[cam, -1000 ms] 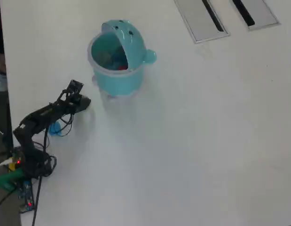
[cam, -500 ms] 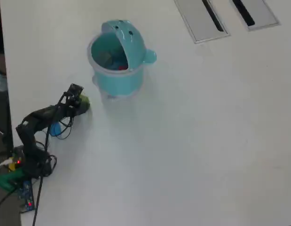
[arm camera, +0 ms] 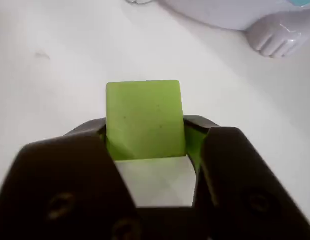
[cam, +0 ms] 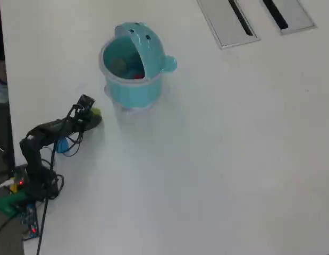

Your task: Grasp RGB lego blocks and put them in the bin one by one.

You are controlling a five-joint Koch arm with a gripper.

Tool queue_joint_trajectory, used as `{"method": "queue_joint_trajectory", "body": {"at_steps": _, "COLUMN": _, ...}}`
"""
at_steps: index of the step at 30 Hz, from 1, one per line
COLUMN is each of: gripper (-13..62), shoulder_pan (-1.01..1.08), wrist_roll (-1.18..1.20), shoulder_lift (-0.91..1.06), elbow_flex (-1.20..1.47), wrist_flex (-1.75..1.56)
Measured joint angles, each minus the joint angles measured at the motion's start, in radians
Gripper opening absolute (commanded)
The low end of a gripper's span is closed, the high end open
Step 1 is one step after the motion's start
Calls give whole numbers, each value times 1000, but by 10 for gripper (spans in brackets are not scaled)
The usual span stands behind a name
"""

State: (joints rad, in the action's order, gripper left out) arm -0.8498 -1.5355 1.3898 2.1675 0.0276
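Note:
A yellow-green lego block (arm camera: 143,120) sits between the two black jaws of my gripper (arm camera: 144,134), which press on its left and right sides. From above, the block (cam: 95,112) shows at the tip of the gripper (cam: 92,117), left of and below the bin. The bin (cam: 133,85) is a round teal bucket with its domed lid (cam: 148,48) flipped up. A red block (cam: 137,76) lies inside it beside something bluish. In the wrist view only the bin's pale foot (arm camera: 275,35) shows, at the top right. A small blue thing (cam: 61,145) lies under the arm's cables.
Two grey recessed panels with dark slots (cam: 228,21) (cam: 289,13) lie at the table's far right. The arm's base, cables and a circuit board (cam: 27,204) crowd the lower left by the table's left edge (cam: 2,106). White tabletop (cam: 217,159) spreads right of the arm.
The arm has come down a little and the green block now shows at the gripper's tip, where only the dark gripper showed a second ago. The bin has not moved.

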Motion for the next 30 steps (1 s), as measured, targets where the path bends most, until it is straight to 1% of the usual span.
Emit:
{"method": "queue_joint_trajectory", "body": {"at_steps": 3, "gripper": 69, "shoulder_pan": -2, "wrist_roll": 11, "shoulder_lift": 20, "elbow_flex": 3, "wrist_flex": -3}}
{"method": "queue_joint_trajectory", "body": {"at_steps": 5, "gripper": 53, "shoulder_pan": -2, "wrist_roll": 12, "shoulder_lift": 48, "elbow_flex": 3, "wrist_flex": -3}}
{"method": "queue_joint_trajectory", "body": {"at_steps": 6, "gripper": 41, "shoulder_pan": -2, "wrist_roll": 12, "shoulder_lift": 64, "elbow_flex": 3, "wrist_flex": -3}}
{"method": "queue_joint_trajectory", "body": {"at_steps": 8, "gripper": -15, "shoulder_pan": -2, "wrist_roll": 12, "shoulder_lift": 140, "elbow_flex": 35, "wrist_flex": -3}}
{"method": "queue_joint_trajectory", "body": {"at_steps": 9, "gripper": -24, "shoulder_pan": -2, "wrist_roll": 12, "shoulder_lift": 147, "elbow_flex": 38, "wrist_flex": -3}}
{"method": "queue_joint_trajectory", "body": {"at_steps": 11, "gripper": -24, "shoulder_pan": 2, "wrist_roll": 15, "shoulder_lift": 221, "elbow_flex": 40, "wrist_flex": -3}}
{"method": "queue_joint_trajectory", "body": {"at_steps": 15, "gripper": -33, "shoulder_pan": 0, "wrist_roll": 29, "shoulder_lift": 290, "elbow_flex": 40, "wrist_flex": -3}}
{"method": "queue_joint_trajectory", "body": {"at_steps": 16, "gripper": -98, "shoulder_pan": 0, "wrist_roll": 35, "shoulder_lift": 295, "elbow_flex": 40, "wrist_flex": -3}}
{"method": "queue_joint_trajectory", "body": {"at_steps": 17, "gripper": -103, "shoulder_pan": 0, "wrist_roll": 95, "shoulder_lift": 330, "elbow_flex": 8, "wrist_flex": -3}}
{"method": "queue_joint_trajectory", "body": {"at_steps": 21, "gripper": -104, "shoulder_pan": -2, "wrist_roll": 121, "shoulder_lift": 370, "elbow_flex": -149, "wrist_flex": 0}}
{"method": "queue_joint_trajectory", "body": {"at_steps": 22, "gripper": -104, "shoulder_pan": -2, "wrist_roll": 175, "shoulder_lift": 371, "elbow_flex": -195, "wrist_flex": 3}}
{"method": "queue_joint_trajectory", "body": {"at_steps": 24, "gripper": -104, "shoulder_pan": -18, "wrist_roll": 192, "shoulder_lift": 371, "elbow_flex": -334, "wrist_flex": 17}}
{"method": "queue_joint_trajectory", "body": {"at_steps": 26, "gripper": -104, "shoulder_pan": -26, "wrist_roll": 198, "shoulder_lift": 347, "elbow_flex": -426, "wrist_flex": 40}}
{"method": "queue_joint_trajectory", "body": {"at_steps": 27, "gripper": -104, "shoulder_pan": -37, "wrist_roll": 207, "shoulder_lift": 314, "elbow_flex": -554, "wrist_flex": 40}}
{"method": "queue_joint_trajectory", "body": {"at_steps": 30, "gripper": -104, "shoulder_pan": -38, "wrist_roll": 209, "shoulder_lift": 267, "elbow_flex": -607, "wrist_flex": 40}}
